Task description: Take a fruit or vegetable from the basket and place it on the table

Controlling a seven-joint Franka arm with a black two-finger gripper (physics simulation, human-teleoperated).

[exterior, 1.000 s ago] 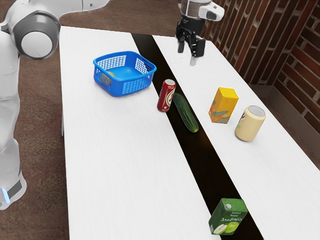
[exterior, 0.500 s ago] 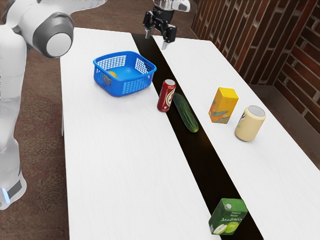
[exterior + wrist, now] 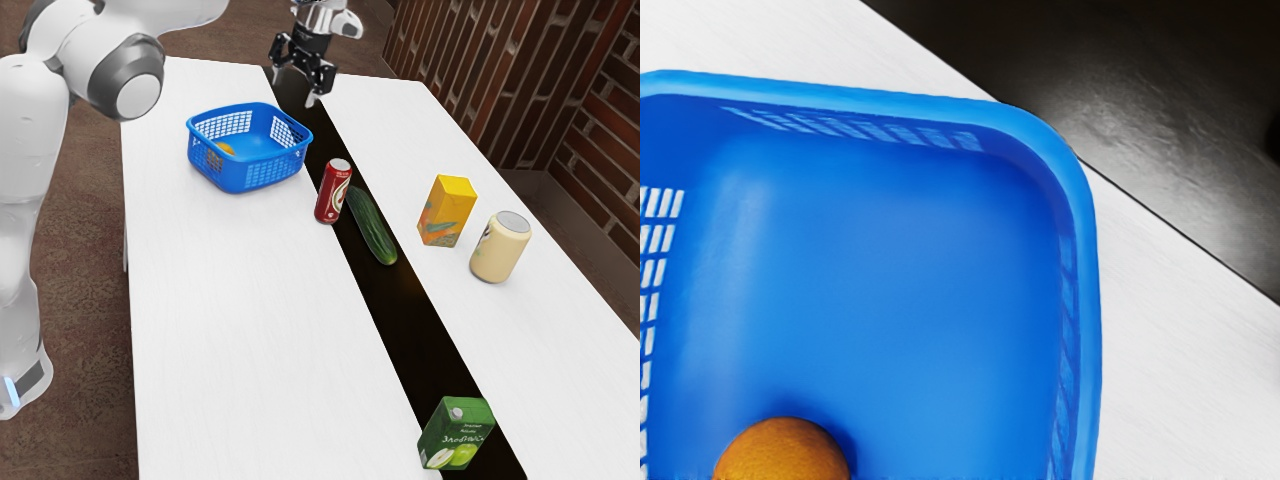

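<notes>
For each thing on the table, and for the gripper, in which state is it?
Gripper: open, empty
Basket: upright, holding the orange
Orange: in the basket, ungripped
Red can: upright
Cucumber: lying down
Yellow carton: upright
Cream can: upright
Green carton: upright

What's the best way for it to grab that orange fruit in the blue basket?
Probably from above, fingers on opposite sides of the orange at its widest: it looks round, and the surrounding walls of the basket would hinder a sideways approach.
</notes>
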